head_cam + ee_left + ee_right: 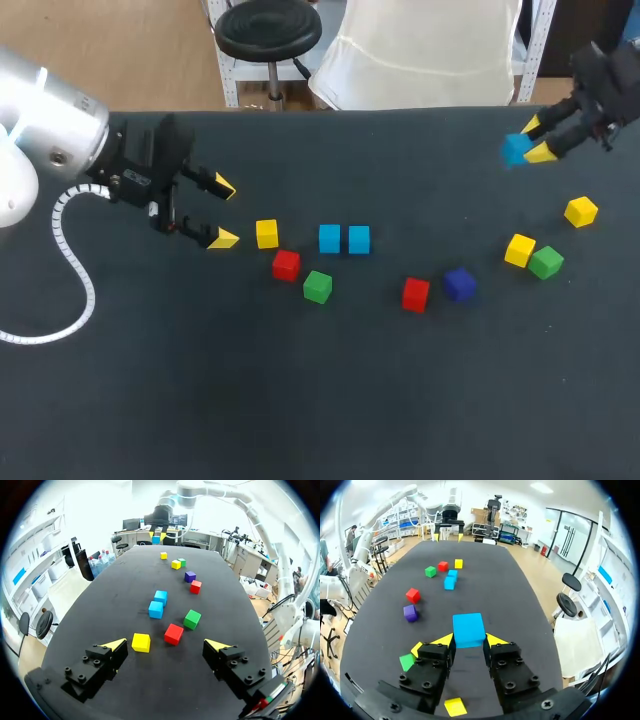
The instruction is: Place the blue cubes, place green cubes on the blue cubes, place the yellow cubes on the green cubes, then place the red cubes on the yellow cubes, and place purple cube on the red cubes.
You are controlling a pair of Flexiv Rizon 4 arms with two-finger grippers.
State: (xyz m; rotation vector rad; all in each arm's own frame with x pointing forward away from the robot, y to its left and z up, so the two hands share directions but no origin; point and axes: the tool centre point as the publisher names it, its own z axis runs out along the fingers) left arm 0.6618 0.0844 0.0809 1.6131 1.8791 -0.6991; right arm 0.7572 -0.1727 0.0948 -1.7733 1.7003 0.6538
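Your right pincer (537,139) is clamped on a blue cube (516,149), with one yellow tip on each side of it, over the far right part of the counter (300,400). Your left pincer (222,212) is spread wide and holds nothing. It sits at the left of the counter with its tips pointing right.

Just right of those tips lies a yellow cube (266,233). A red cube (286,265) sits a little nearer and to the right of it, and a green cube (317,287) nearer and further right again. Right of the yellow cube, a blue pair (329,238) sits side by side, close together, on the counter.

Right of the middle, a second red cube (416,294) lies with the purple cube (459,284) just beside it on the right. Further right, a second yellow cube (519,249) touches a second green cube (546,262). A third yellow cube (580,211) sits alone, farther back and to the right of them, nearer than the held cube.
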